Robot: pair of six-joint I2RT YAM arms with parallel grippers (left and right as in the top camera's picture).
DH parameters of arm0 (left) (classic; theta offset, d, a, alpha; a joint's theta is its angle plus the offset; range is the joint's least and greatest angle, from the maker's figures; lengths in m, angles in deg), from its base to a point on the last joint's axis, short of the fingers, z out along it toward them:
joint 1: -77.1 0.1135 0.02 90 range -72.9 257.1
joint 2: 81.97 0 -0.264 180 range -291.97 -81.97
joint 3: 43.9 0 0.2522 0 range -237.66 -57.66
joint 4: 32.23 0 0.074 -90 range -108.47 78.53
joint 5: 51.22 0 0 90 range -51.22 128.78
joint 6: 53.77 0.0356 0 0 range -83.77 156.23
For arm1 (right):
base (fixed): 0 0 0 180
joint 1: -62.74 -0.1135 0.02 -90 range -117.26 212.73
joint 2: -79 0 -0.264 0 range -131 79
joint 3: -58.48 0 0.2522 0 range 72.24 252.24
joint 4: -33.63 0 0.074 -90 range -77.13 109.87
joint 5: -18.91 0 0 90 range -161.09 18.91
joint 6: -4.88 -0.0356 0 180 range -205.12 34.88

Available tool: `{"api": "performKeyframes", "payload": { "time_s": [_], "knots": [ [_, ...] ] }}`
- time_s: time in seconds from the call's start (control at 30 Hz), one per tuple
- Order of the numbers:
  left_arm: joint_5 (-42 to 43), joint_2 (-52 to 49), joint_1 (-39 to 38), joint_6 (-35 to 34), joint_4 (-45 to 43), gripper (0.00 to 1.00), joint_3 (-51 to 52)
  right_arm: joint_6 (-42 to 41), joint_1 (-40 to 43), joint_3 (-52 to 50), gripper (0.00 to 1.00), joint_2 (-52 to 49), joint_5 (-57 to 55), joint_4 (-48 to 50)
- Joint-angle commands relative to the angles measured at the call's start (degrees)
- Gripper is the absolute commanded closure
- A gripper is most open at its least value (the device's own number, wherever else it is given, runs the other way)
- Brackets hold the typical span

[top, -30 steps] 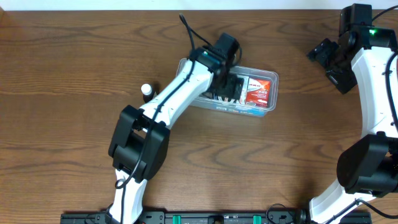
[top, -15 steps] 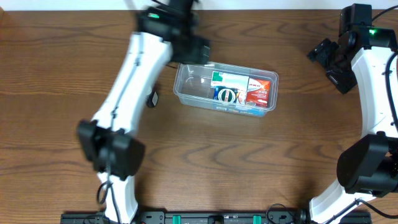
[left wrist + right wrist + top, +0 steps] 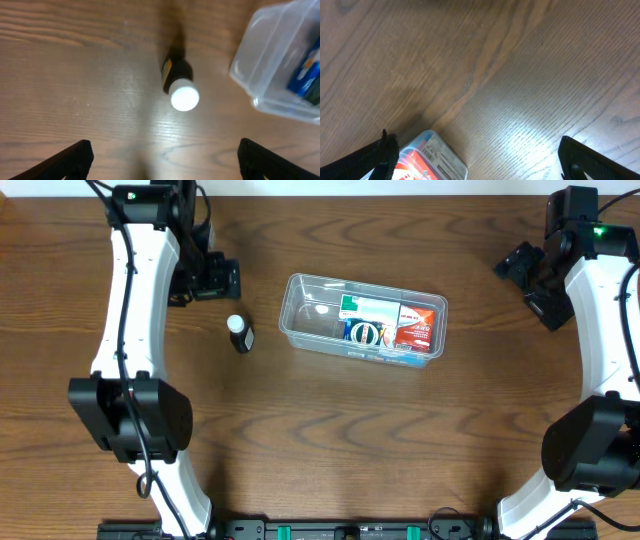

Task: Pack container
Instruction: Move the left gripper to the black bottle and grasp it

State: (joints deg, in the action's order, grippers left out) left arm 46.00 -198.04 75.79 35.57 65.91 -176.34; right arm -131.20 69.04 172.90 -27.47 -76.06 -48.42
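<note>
The clear plastic container (image 3: 300, 320) sits at the table's middle and holds a green-and-white box (image 3: 368, 308), a blue box (image 3: 365, 333) and a red box (image 3: 413, 327). Its left part is bare. A small dark bottle with a white cap (image 3: 239, 332) stands on the table left of the container. In the left wrist view the bottle (image 3: 179, 86) is ahead of my open, empty left gripper (image 3: 164, 160), with the container's corner (image 3: 260, 75) at the right. My left gripper (image 3: 222, 278) hovers up and left of the bottle. My right gripper (image 3: 518, 265) is open and empty at the far right; its view shows the container's corner (image 3: 437, 150).
Brown wooden table (image 3: 330, 440) all round. The table's far edge runs along the top of the overhead view. Both arm bases stand at the near edge.
My left arm has swung out of the container and away to the upper left. The boxes it covered now show inside the container. The right arm has not moved.
</note>
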Motion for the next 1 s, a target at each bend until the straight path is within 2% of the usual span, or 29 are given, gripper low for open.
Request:
{"api": "performKeyframes", "payload": {
  "time_s": [0.0,0.33,0.63,0.97],
  "knots": [
    [1.16,-0.07,-0.02,4.74,-0.59,0.1,2.54,-0.59,0.39,0.02,0.01,-0.35,-1.01,-0.09],
    [1.38,-0.07,-1.03,4.72,-10.47,0.1,16.44,-0.59,0.39,0.02,0.01,-0.35,-1.01,-0.07],
    [1.33,-0.07,-2.97,5.2,-17.88,0.12,21.84,-0.59,0.39,0.02,0.01,-0.35,-1.01,-0.07],
    [0.87,-0.11,-3.5,5.18,-20.35,0.44,22.56,-0.59,0.39,0.02,0.01,-0.35,-1.01,-0.07]
  ]
}}
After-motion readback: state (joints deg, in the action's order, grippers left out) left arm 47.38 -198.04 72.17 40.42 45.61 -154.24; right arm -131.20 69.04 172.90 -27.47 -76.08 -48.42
